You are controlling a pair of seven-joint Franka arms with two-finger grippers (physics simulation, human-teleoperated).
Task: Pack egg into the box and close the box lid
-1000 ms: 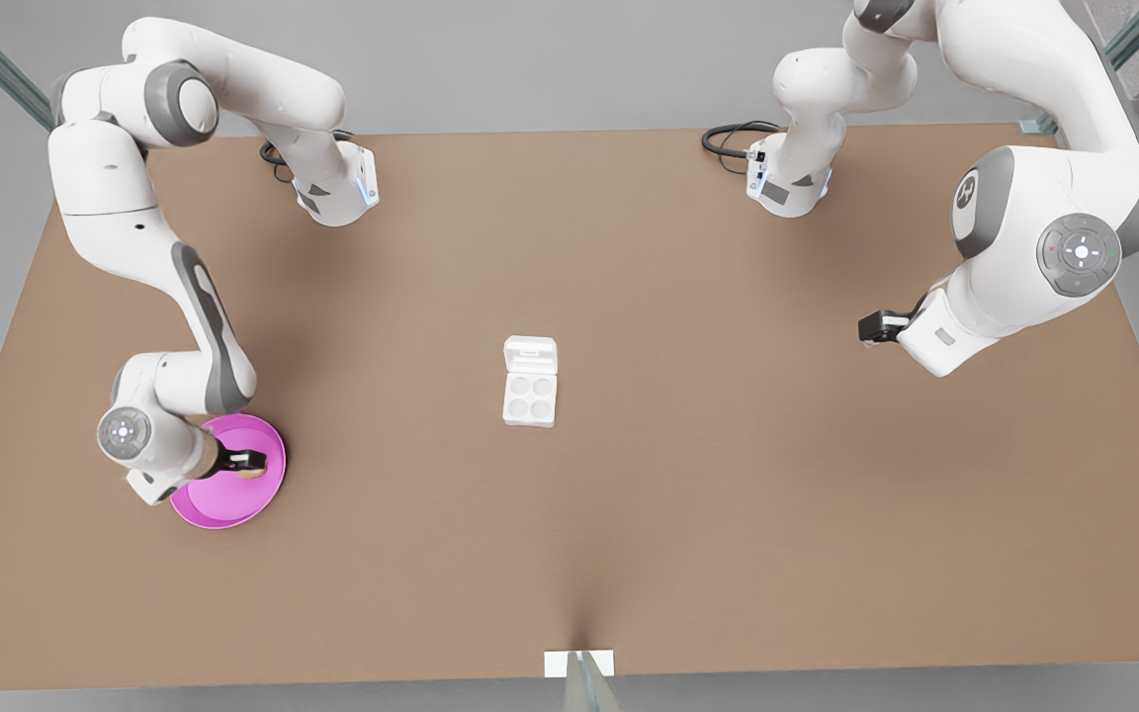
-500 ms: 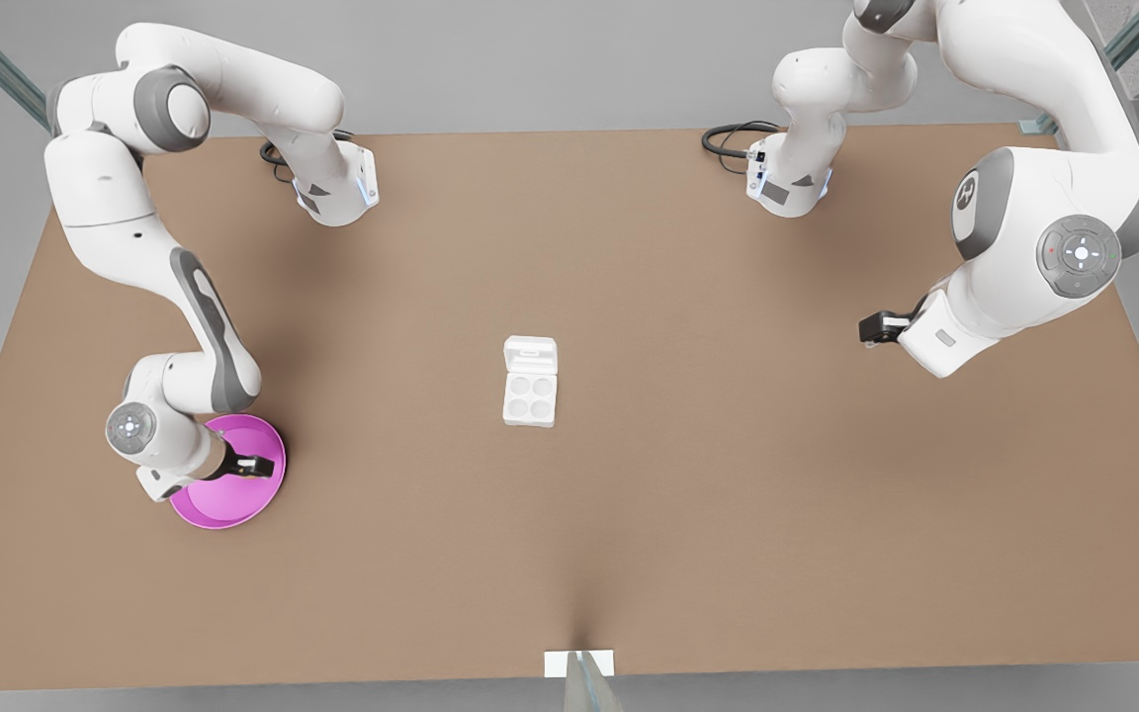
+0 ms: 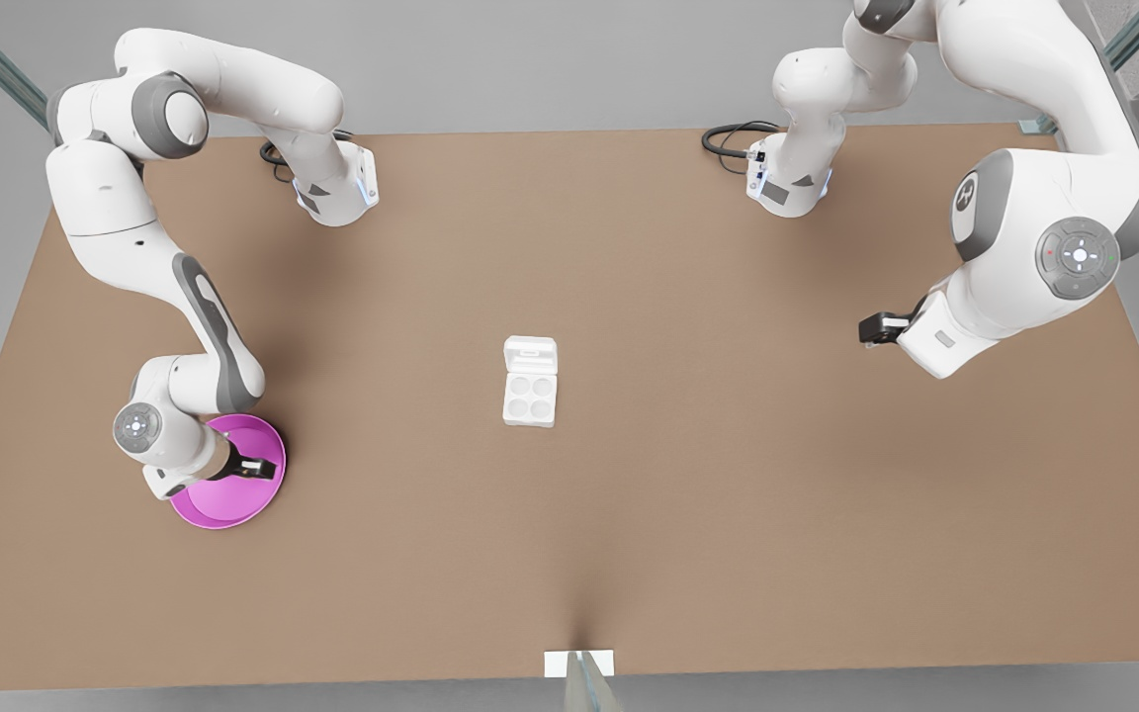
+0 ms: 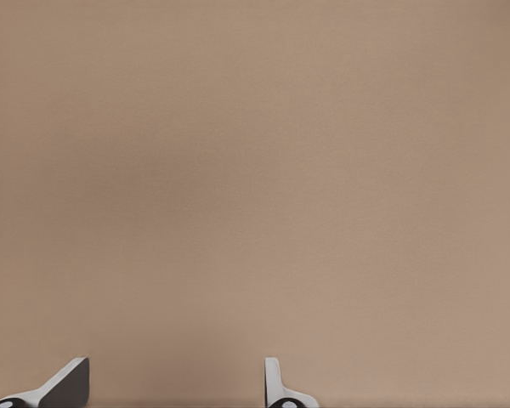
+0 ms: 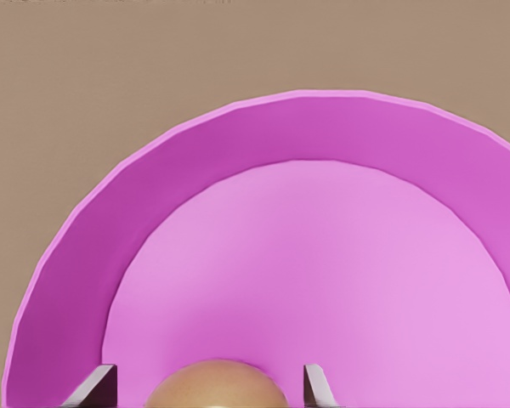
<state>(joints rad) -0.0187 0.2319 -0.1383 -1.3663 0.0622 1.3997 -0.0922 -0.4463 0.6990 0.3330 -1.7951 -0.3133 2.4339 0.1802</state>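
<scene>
The box [image 3: 530, 384] sat near the middle of the table [image 3: 688, 494], its four cups bare and the box lid [image 3: 531, 353] laid flat open on its far side. Well off toward the front view's left of the box, the right gripper [image 3: 255, 466] hung over the pink plate [image 3: 223, 504] — its fingers [image 5: 316, 384] spread on either side of the egg [image 5: 214, 387], apart from it. Well off toward the front view's right of the box, the left gripper [image 3: 872, 327] waited above bare table, its fingers [image 4: 276, 382] released.
</scene>
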